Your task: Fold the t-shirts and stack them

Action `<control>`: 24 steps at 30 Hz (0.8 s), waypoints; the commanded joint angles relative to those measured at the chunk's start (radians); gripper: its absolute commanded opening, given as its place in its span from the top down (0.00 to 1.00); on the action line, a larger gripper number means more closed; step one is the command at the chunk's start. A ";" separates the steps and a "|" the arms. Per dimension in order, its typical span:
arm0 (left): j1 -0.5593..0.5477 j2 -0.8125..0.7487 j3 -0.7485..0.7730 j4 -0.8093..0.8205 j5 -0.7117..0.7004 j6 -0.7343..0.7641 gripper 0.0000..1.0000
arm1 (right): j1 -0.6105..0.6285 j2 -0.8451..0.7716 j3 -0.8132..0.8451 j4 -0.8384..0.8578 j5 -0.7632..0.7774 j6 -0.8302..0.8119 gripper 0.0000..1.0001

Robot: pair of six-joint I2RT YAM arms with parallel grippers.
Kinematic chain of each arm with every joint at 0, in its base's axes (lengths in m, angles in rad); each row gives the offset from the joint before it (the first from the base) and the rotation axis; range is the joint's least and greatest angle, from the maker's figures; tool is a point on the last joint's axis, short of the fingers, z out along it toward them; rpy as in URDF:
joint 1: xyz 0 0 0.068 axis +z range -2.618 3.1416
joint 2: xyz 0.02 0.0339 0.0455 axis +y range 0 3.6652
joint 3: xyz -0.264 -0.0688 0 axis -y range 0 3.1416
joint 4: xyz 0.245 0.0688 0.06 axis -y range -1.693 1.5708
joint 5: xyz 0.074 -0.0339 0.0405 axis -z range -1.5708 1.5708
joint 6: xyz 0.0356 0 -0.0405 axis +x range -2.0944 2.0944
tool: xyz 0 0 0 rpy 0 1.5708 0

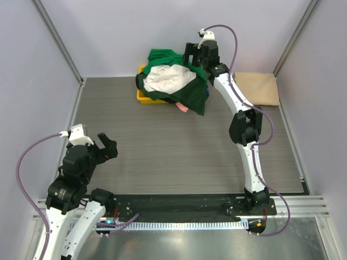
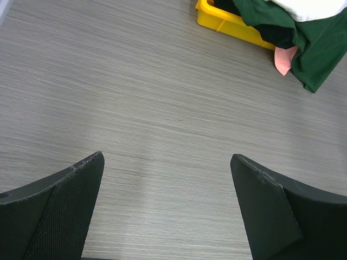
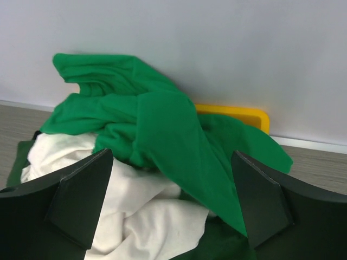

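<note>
The bright green t-shirt (image 3: 157, 124), topmost at 12 o'clock, is best pinched alone by the wide-spread right pincer (image 3: 172, 157), the left pincer (image 2: 167, 160) being held equally wide at 8 o'clock.

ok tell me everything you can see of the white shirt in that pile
The white t-shirt is soft plain cloth, crumpled into a loose heap, sleeves and collar not told apart. It lies on top of the pile over the yellow tray at the far side of the table. Around it wrap dark green shirts; the bright green shirt overlaps its far side. The open right gripper hangs by it, not holding it.
</note>
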 commanded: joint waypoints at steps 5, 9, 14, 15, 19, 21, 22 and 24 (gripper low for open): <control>0.017 -0.003 0.001 0.047 0.007 0.013 0.00 | -0.007 0.043 0.050 0.075 -0.031 0.012 0.12; 0.017 -0.003 0.001 0.045 0.004 0.011 0.00 | -0.015 0.076 0.076 0.073 -0.064 0.010 0.39; 0.019 -0.011 0.001 0.045 0.003 0.009 0.00 | -0.029 0.086 0.093 0.067 -0.114 0.030 0.69; 0.019 -0.011 0.001 0.045 0.001 0.009 0.00 | -0.032 0.088 0.096 0.069 -0.126 0.030 0.77; 0.020 -0.021 -0.001 0.045 -0.002 0.008 0.00 | -0.029 0.061 0.128 0.079 -0.204 0.021 0.99; 0.022 -0.026 -0.002 0.045 -0.006 0.008 0.00 | -0.020 0.036 0.170 0.086 -0.244 0.016 0.99; 0.022 -0.028 -0.002 0.044 -0.009 0.006 0.00 | -0.013 0.007 0.221 0.093 -0.258 0.015 0.99; 0.022 -0.032 -0.001 0.042 -0.016 0.005 0.00 | 0.000 -0.051 0.265 0.110 -0.269 0.013 0.99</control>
